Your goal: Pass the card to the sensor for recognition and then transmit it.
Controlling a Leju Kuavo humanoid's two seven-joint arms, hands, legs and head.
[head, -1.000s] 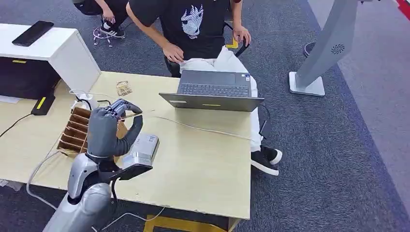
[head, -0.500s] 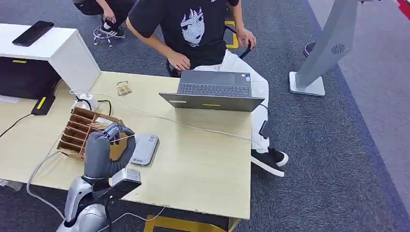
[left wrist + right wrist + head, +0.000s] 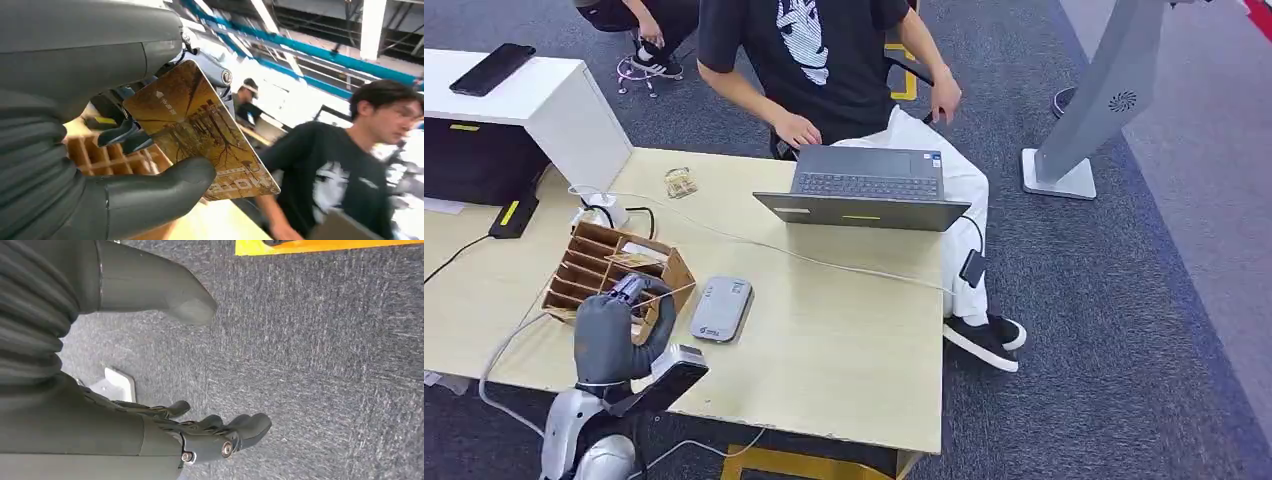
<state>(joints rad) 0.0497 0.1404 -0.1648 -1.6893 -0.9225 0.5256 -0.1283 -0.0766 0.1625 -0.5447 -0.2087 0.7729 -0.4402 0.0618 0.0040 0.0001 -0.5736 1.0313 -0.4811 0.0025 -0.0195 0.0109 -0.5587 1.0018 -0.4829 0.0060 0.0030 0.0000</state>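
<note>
Bare tabletop (image 3: pixel 844 330) right of sensor (image 3: pixel 721 309)

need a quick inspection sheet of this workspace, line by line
surface: light wood table, bare at the near right.
job's things: card held in the left hand; grey sensor lies flat on the table beside the wooden card rack.
clutter: open laptop at the far edge; small item near the far left corner.
hands: left hand grips the card near the rack; right hand hangs over the carpet, holding nothing.
cables: white cable crosses the table; another loops off the near left edge.
surroundings: person at the laptop; white cabinet; grey stand.
</note>
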